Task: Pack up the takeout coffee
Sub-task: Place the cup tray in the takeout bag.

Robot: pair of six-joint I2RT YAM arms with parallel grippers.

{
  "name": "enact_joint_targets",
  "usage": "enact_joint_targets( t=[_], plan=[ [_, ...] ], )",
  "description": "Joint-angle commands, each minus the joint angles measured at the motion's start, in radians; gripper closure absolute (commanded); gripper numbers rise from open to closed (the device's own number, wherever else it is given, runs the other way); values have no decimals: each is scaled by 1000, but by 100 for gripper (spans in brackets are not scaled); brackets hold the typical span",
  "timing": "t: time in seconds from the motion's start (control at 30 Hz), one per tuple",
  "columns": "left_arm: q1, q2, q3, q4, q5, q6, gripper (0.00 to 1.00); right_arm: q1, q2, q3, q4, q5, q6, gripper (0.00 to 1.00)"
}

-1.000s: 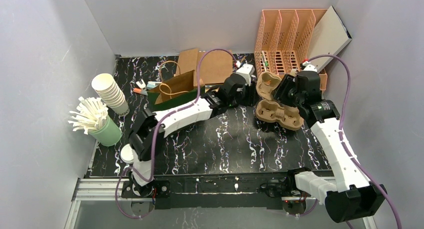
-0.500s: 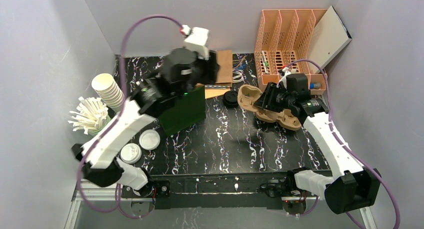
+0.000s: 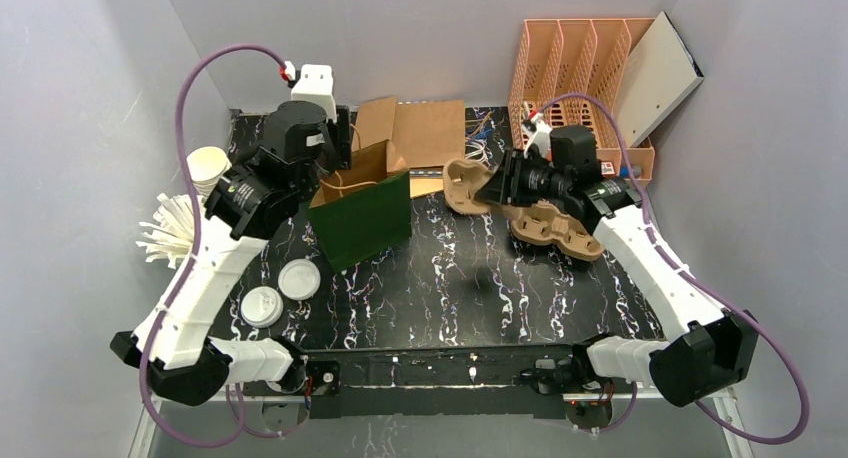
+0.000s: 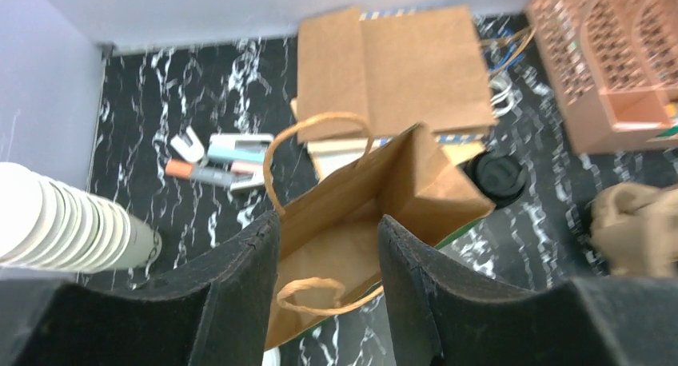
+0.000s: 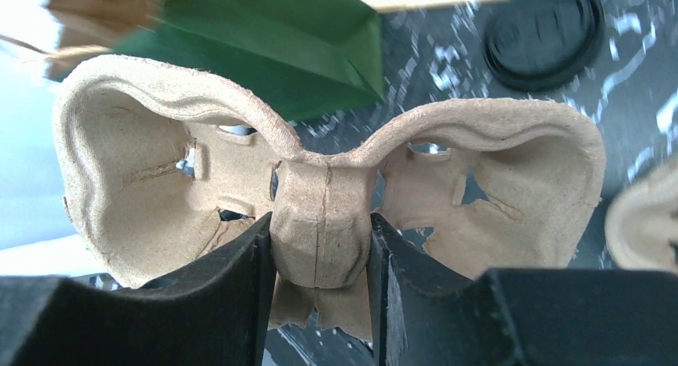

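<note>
**Cup carrier gripped mid-air beside the open green bag**

Cup carrier point(image 3: 462, 186) point(image 5: 320, 214) is tan moulded pulp with a rough, fibrous surface and soft rounded rims. The right wrist view shows two cup wells spreading like wings either side of a raised centre post, each well cut with slits. It is off the table point(image 3: 450, 288), tipped up on edge, between the green paper bag point(image 3: 365, 218) and a second, similar carrier point(image 3: 555, 228) that lies on the marbled black top.

The right gripper point(image 3: 500, 188) point(image 5: 320, 230) is clamped on the carrier's centre post, one finger on each side.

The bag stands upright with its mouth open, brown inside, with two twisted paper handles. The left gripper point(image 3: 330, 163) point(image 4: 328, 222) hangs over the bag's mouth with its fingers parted and nothing pinched between them.

Behind the bag lie flat brown bags point(image 3: 425, 133). A black lid point(image 4: 496, 174) sits near the bag's right corner. Two white lids point(image 3: 298, 278) lie in front of the bag on its left, and a stack of paper cups point(image 3: 205, 163) and a holder of straws point(image 3: 170, 228) stand at the left wall. An orange file organizer point(image 3: 570, 68) fills the far right corner.
</note>
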Motion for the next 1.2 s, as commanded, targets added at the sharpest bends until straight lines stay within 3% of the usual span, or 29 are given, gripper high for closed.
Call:
enact_joint_targets(
  t=[0.0,0.27,0.47,0.67,0.9,1.17],
  plan=[
    [89,-15,-97,-34,64,-51,53,6,-5,146,132,-108,2,52],
    [168,-115,-194,-87,65,-165,46,11,64,228,347,-273,116,54],
    [188,-103,-205,-158,39,-216,41,18,79,229,508,-271,184,56],
    [211,-117,-213,-155,19,-309,29,22,118,266,548,-291,198,56],
    [224,-132,-272,-124,26,-354,32,44,177,313,625,-337,242,57],
    [280,-154,-278,-22,66,-385,27,84,219,360,669,-327,260,57]
  ],
)
